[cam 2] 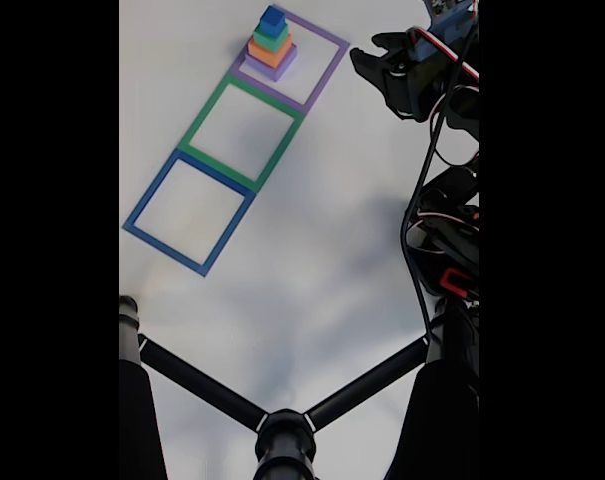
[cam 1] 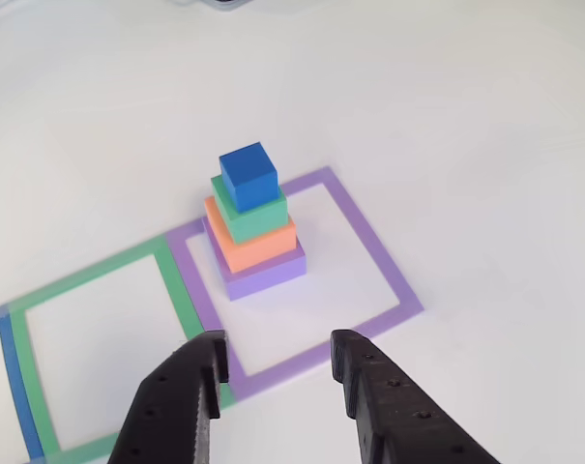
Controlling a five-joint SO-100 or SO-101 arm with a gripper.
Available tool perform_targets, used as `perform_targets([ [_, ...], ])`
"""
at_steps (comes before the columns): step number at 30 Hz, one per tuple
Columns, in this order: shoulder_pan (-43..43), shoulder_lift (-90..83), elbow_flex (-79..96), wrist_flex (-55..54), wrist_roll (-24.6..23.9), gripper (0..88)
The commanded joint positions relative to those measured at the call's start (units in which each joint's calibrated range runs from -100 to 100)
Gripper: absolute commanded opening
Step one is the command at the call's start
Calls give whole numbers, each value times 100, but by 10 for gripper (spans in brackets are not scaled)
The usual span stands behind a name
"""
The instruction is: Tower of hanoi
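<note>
The tower of hanoi (cam 1: 252, 224) stands stacked inside the purple square frame (cam 1: 394, 280): a flat purple block at the bottom, then orange, then green, with the small blue cube (cam 1: 248, 175) on top. The fixed view shows the same stack (cam 2: 271, 44) near the top edge. My gripper (cam 1: 277, 350) is open, its two black fingers at the bottom of the other view, in front of the stack and apart from it, with nothing between them. In the fixed view the gripper (cam 2: 371, 57) hangs to the right of the stack.
A green square frame (cam 2: 240, 133) and a blue square frame (cam 2: 187, 214) lie flat in a row beside the purple frame on the white table. A black tripod-like stand (cam 2: 282, 425) crosses the bottom of the fixed view; the arm's body and cables (cam 2: 444, 220) run down the right side.
</note>
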Motion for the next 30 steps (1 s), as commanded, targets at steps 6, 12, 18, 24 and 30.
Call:
perform_targets([
  [6,-107,391,1531,-2867,59,159],
  [12,-153,1408,1931,-4591,59,184],
  [18,-46,2682,1949,-6129,59,212],
  [24,229,3371,1949,-6971,59,297],
  [30,351,3940,1931,-7642,59,317],
])
